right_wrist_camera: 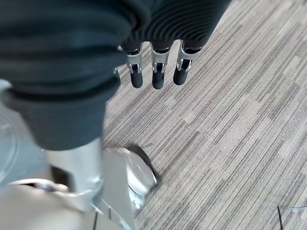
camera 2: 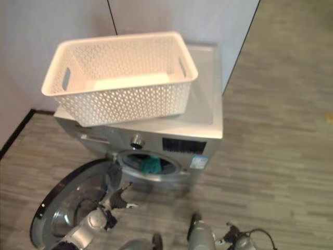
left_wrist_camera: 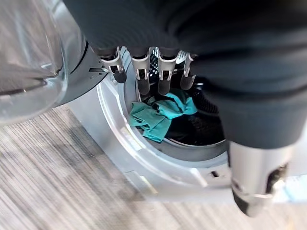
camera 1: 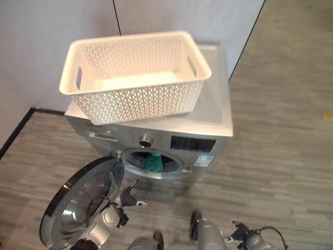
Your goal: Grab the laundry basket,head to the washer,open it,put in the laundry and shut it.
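A white laundry basket (camera 1: 134, 78) sits on top of the washer (camera 1: 208, 112), overhanging its front-left corner. The round door (camera 1: 83, 203) hangs open — teal laundry (left_wrist_camera: 160, 115) lies in the drum. Left hand (left_wrist_camera: 144, 72) hovers before the opening, fingers straight, holding nothing; right hand (right_wrist_camera: 153, 67) hangs relaxed over the floor (right_wrist_camera: 230, 124).

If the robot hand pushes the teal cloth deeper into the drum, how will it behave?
Probably floppy: the teal cloth lies crumpled, draped over the drum opening's lip. Likely light, bunching rather than sliding as one piece. A fold hanging outward could catch when the door closes.
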